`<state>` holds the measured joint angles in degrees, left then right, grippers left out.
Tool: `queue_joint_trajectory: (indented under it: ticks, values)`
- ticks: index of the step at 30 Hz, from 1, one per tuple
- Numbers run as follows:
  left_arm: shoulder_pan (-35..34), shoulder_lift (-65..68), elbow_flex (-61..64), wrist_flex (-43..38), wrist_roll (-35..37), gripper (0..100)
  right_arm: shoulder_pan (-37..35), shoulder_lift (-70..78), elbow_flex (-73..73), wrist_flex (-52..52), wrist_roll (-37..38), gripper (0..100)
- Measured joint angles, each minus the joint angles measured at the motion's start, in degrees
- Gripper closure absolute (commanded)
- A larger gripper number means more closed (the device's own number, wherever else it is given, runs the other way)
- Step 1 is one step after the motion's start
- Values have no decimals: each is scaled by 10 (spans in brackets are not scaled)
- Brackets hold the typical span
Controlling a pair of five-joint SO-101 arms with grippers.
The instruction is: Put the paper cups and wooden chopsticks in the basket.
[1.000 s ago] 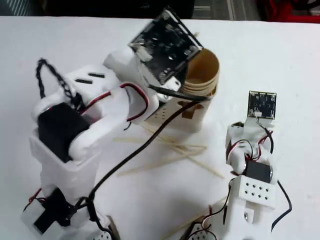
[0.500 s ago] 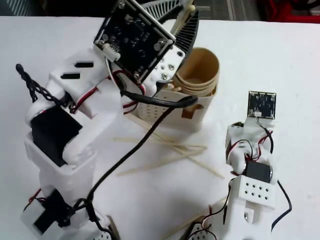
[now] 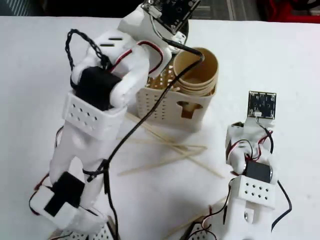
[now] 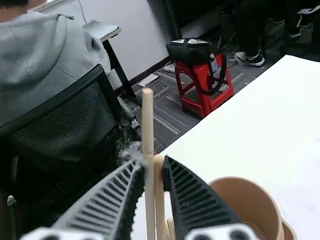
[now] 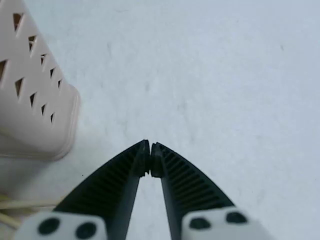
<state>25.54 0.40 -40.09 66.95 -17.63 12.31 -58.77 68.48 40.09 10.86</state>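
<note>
My left gripper (image 4: 152, 162) is shut on two wooden chopsticks (image 4: 147, 115), which stand upright between the jaws, just above a stack of paper cups (image 4: 245, 200). In the high view the left arm (image 3: 110, 75) stretches over the beige basket (image 3: 170, 107) to its far side. The stacked paper cups (image 3: 197, 70) sit in the basket's right end. Several more chopsticks (image 3: 170, 150) lie crossed on the table in front of the basket. My right gripper (image 5: 149, 150) is shut and empty, low over bare table beside the basket's corner (image 5: 35, 100).
The right arm (image 3: 250, 160) rests at the table's front right. Another chopstick (image 3: 190, 225) lies near the arm bases. Beyond the table's far edge are a black mesh chair (image 4: 75, 130) and a red stool (image 4: 205, 85).
The left arm has swung up and away over the basket toward the far edge, carrying the chopsticks. The right arm has not moved.
</note>
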Motion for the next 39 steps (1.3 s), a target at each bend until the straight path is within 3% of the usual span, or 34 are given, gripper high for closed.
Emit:
queue_joint_trajectory:
  ticks: [11, 34, 39]
  values:
    - [-14, 17, 74, -4, 1, 976, 4, 0, 0, 0, 0, 977]
    - [14, 17, 45, -11, 0, 977, 5, 0, 0, -2, 0, 977]
    - [20, 17, 33, -25, 40, 978, 4, 0, 0, -2, 0, 977]
